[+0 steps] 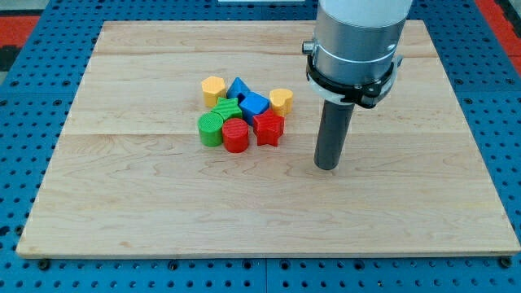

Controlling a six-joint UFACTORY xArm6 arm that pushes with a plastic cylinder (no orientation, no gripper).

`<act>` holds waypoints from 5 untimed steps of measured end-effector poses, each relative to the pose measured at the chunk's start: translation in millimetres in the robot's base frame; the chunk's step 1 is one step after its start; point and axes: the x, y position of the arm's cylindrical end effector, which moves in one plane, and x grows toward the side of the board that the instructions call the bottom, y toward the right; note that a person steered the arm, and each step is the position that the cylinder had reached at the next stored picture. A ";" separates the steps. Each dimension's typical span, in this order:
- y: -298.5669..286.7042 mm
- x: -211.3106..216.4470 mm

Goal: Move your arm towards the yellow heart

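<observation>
The yellow heart sits at the right edge of a tight cluster of blocks on the wooden board. My tip rests on the board to the right of and below the heart, apart from every block. The nearest block to it is the red star, on its left.
The cluster also holds a yellow hexagon, a blue triangle, a blue cube, a green star, a green cylinder and a red cylinder. A blue pegboard surrounds the board.
</observation>
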 end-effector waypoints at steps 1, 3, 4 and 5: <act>-6.4 -24.8; -14.6 -73.0; -14.6 -73.0; -15.1 -73.0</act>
